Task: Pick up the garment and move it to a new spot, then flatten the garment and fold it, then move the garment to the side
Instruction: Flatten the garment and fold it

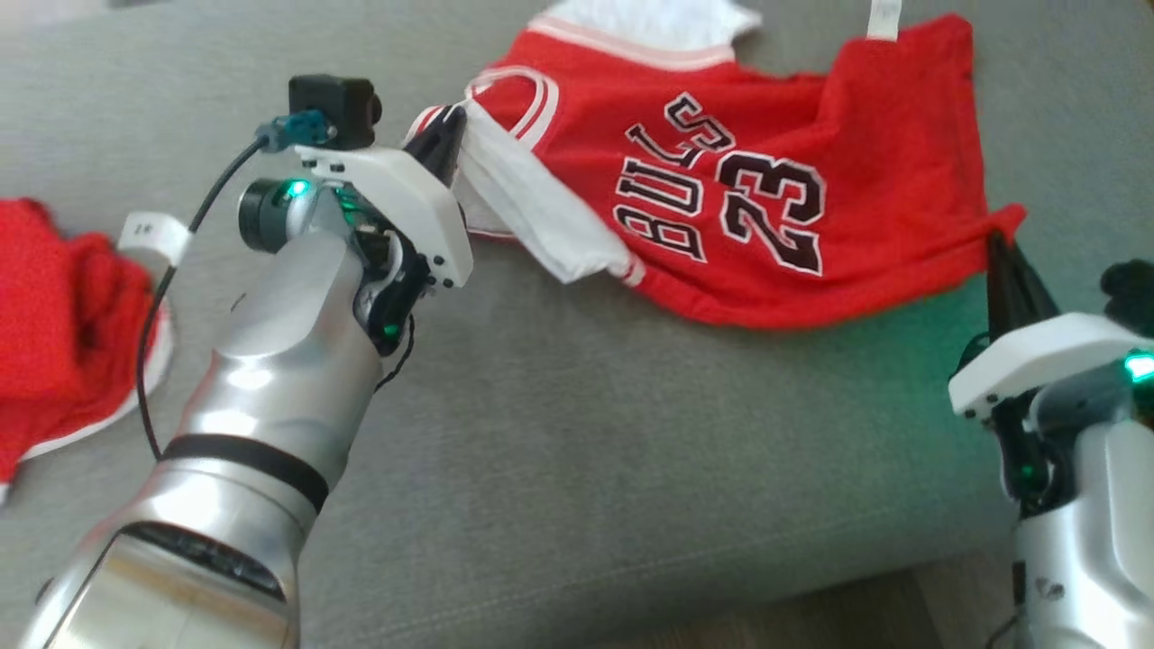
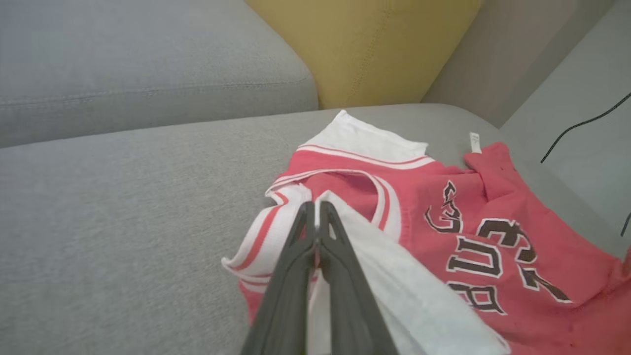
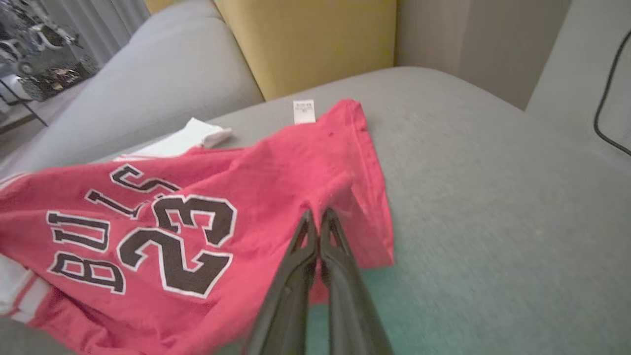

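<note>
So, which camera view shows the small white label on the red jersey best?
The right wrist view: the white label is whole there, lying on the grey sofa at the jersey corner, with faint print. The head view crops the label at its top edge; the left wrist view shows the label small and far.

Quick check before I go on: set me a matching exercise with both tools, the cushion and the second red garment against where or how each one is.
Things:
1. left tool
2. right tool
3. cushion
4. second garment

Places or states:
A. yellow, upright behind the seat
B. shut on a red corner of the jersey
C. heaped at the seat's left side in the head view
D. shut on the jersey's white-striped edge

Pairs: 1-D, 2-B, 3-A, 4-C
</note>
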Robot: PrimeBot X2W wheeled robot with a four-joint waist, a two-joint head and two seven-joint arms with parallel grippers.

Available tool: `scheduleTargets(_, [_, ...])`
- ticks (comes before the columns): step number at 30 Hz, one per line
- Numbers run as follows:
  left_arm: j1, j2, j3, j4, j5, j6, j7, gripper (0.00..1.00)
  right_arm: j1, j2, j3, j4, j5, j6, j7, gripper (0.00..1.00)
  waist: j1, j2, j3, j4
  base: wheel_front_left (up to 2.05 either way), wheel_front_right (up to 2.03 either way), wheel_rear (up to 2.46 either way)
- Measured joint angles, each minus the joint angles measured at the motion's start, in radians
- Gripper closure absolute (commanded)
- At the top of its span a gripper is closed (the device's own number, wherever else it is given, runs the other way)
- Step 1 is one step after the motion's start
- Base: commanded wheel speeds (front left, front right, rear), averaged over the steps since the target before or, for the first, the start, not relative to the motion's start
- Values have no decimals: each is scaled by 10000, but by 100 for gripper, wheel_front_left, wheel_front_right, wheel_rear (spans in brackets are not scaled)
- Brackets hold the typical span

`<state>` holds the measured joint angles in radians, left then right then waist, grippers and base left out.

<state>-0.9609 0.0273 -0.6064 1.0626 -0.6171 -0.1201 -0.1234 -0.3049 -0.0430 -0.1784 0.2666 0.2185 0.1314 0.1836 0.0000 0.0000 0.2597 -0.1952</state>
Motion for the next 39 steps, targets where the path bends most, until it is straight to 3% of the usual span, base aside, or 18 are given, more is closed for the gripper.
scheduleTargets(11, [1476,339,44,-389,-470,-33,-558,100,-236,-520,-263,399,194,0,-6,100,0,0,-983,1364,0,0,0])
scheduleTargets(20, [3413,380,-56,-968,-763,-38,-909,98,1173,-454,-293,698,594,0,-171,100,0,0,-1423,2120,0,0,0])
scheduleTargets(21, [3560,382,-61,-1049,-769,-38,-943,53,1228,-430,-291,698,621,0,-201,100,0,0,-1445,2154,0,0,0])
scheduleTargets(22, [3689,378,-59,-1116,-825,-36,-980,0,1267,-414,-280,696,621,0,-244,100,0,0,-1460,2181,0,0,0])
scheduleTargets(35, [5245,715,792,-2995,-1093,840,-1248,0,1647,-311,-293,326,621,0,-546,100,0,0,-1784,2382,0,0,0])
scheduleTargets(39, [5839,792,936,-3555,-1110,863,-1250,0,1820,-257,-313,257,629,0,-548,100,0,0,-1770,2389,0,0,0])
